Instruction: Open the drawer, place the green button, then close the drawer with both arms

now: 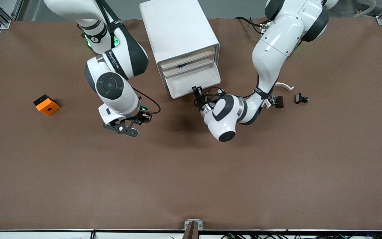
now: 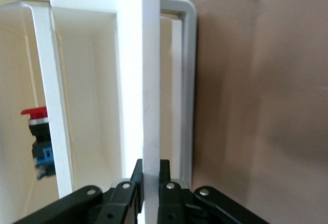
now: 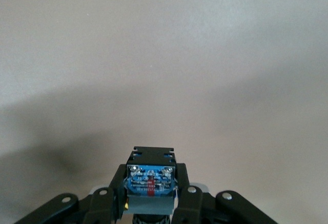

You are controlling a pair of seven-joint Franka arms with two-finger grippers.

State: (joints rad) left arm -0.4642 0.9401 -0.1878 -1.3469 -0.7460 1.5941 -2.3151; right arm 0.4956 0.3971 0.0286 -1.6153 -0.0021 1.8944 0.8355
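Observation:
The white cabinet [image 1: 177, 30] stands at the middle of the table's robot side, its lower drawer [image 1: 194, 81] pulled open. My left gripper [image 1: 196, 91] is at the drawer's front. In the left wrist view it [image 2: 151, 171] is shut on the drawer's white front panel [image 2: 151, 80]. My right gripper [image 1: 143, 117] is above the table beside the cabinet, toward the right arm's end. It is shut on the button [image 1: 143, 108], whose green cap shows. In the right wrist view the button's blue-grey base [image 3: 151, 182] sits between the fingers of this gripper [image 3: 152, 175].
An orange block with a hole [image 1: 46, 105] lies toward the right arm's end. A white curved strip [image 1: 285, 86] and two small black parts [image 1: 279, 101] [image 1: 301, 98] lie toward the left arm's end. A red-capped part [image 2: 37, 139] sits inside the cabinet.

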